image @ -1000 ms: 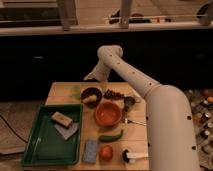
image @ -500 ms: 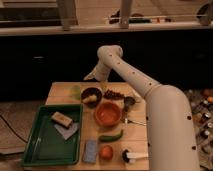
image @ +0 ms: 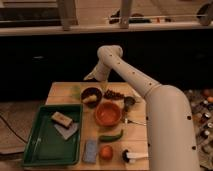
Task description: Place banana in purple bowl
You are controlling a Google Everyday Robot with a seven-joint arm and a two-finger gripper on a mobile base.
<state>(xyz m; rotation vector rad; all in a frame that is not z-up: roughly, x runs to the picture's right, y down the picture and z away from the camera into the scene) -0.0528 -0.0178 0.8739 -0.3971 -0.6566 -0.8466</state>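
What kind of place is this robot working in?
Probably a kitchen-style test area. A wooden table holds the purple bowl with the banana in it, an orange bowl and a green tray. The gripper hangs above the table's far edge.

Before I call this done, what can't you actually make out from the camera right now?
- Tool: above the table's far edge, behind the purple bowl; too blurred to read.
- Banana: a pale piece at the bowl's near rim; inside or just against it can't be settled.
- Dark clutter right of the bowl: too small to identify.
- Arm base: cut off by the bottom edge.
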